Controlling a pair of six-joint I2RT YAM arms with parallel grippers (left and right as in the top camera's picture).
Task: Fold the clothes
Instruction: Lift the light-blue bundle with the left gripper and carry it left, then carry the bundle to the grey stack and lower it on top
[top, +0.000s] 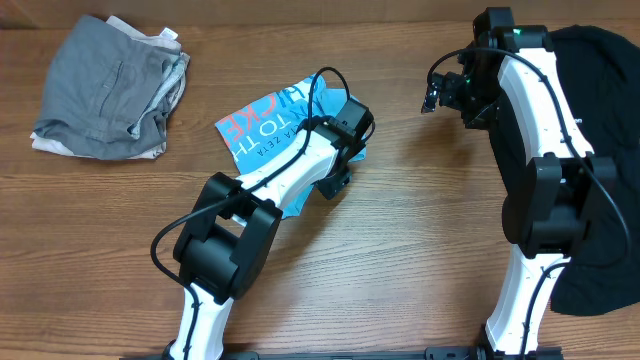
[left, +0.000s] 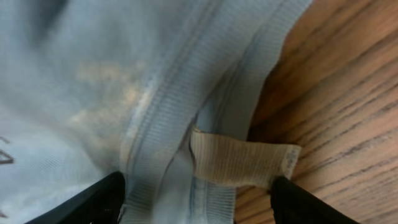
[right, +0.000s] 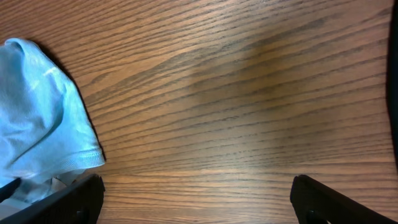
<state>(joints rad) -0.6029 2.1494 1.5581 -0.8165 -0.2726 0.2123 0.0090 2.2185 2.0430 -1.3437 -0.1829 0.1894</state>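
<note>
The light blue cotton T-shirt with coral-and-white letters (top: 262, 128) lies crumpled mid-table, toward the far edge of the wooden table (top: 400, 250). The left gripper (left: 196, 193) stands over it, jaws apart, straddling the ribbed collar (left: 174, 106) and its cream label (left: 242, 163). The right gripper (right: 196, 193) hangs spread wide over bare wood beside the shirt's hem. A folded grey garment (top: 105, 90) sits at the far left corner, and a black cloth (top: 610, 150) lies along the right edge.

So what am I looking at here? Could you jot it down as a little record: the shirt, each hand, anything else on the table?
Shirt: light blue T-shirt, crumpled mid-table, coral-and-white lettering facing up
Left hand: open, low over the shirt, fingers either side of its ribbed collar and label
Right hand: open, holding nothing, over bare wooden table beside the shirt's edge
Other cloth: gray garments heaped at the left; black fabric at the right edge
Folding: not done yet
</note>
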